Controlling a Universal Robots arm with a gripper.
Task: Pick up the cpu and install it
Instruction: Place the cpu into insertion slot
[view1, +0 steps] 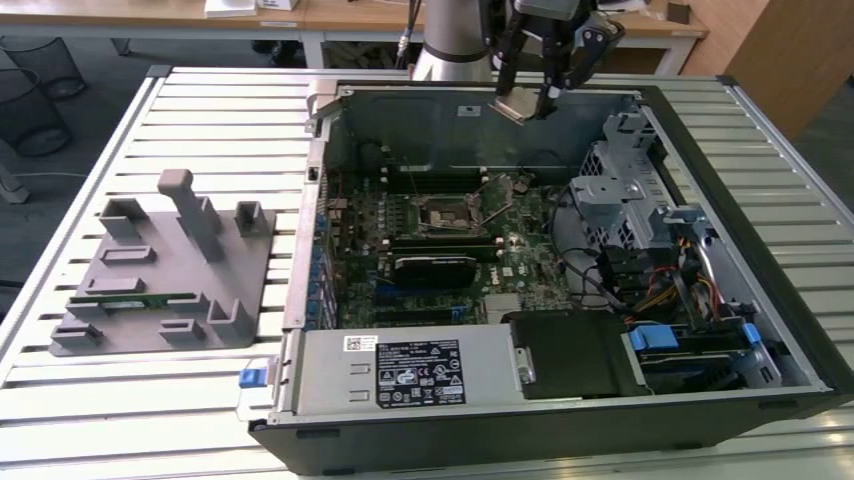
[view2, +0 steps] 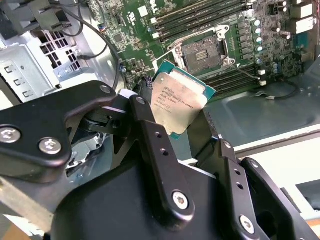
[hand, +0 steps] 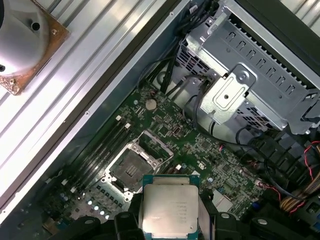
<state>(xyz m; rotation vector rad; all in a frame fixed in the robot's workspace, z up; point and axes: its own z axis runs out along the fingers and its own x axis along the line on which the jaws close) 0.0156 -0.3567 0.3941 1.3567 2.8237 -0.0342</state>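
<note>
The cpu (view1: 517, 108), a flat square chip with a pale silver top, hangs over the far side of the open computer case (view1: 320, 200), with my gripper (view1: 531, 92) shut on its edges. In both wrist views the black fingers (view2: 150, 125) clamp the cpu (view2: 177, 100) from two sides, its metal top showing. The open cpu socket (view2: 202, 52) lies on the green motherboard below, its metal frame lifted. In the first wrist view the cpu (hand: 170, 212) sits beside the socket (hand: 131, 167), with the gripper (hand: 170, 225) around it.
A grey fixture block (view1: 167, 270) with a green memory stick (view1: 127, 298) lies on the slatted table at the exterior view's left. Inside the case are a metal drive cage (view1: 627, 185), cables (view1: 654, 290) and a power supply (view1: 400, 370). The arm's base (view1: 454, 40) stands behind the case.
</note>
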